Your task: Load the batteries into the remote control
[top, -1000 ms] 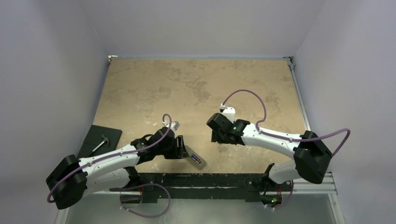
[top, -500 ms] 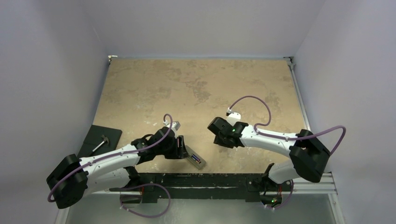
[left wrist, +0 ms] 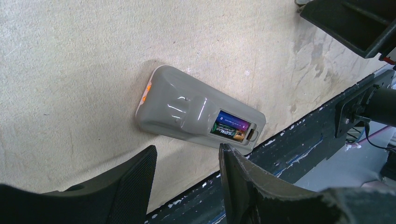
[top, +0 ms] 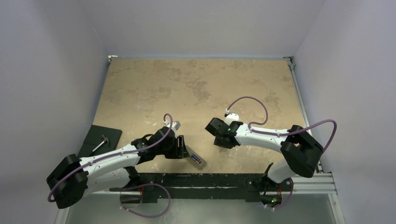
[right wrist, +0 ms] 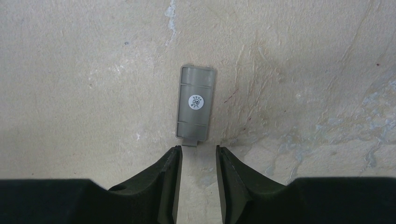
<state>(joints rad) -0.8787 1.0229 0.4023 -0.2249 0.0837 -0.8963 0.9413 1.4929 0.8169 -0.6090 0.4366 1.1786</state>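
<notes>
The remote control (left wrist: pixel 187 109) is lying face down, its buttons hidden, near the front edge of the counter (left wrist: pixel 70 56). Its long axis is running diagonally, with the battery end pointing toward that edge. The batteries (left wrist: pixel 230 129) are sitting side by side in the open recess (left wrist: pixel 252 135), their markings visible. The left jaws are hovering apart and empty beside it. The right jaws are standing narrowly apart and empty, just short of the grey battery cover (right wrist: pixel 196 102).

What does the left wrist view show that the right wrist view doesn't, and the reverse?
Left wrist only: the remote control lying back up, both batteries seated in its uncovered recess. Right wrist only: the grey cover flat on the table, the right claw open just short of it. Both: tan table; the left claw is likewise open, empty.
</notes>
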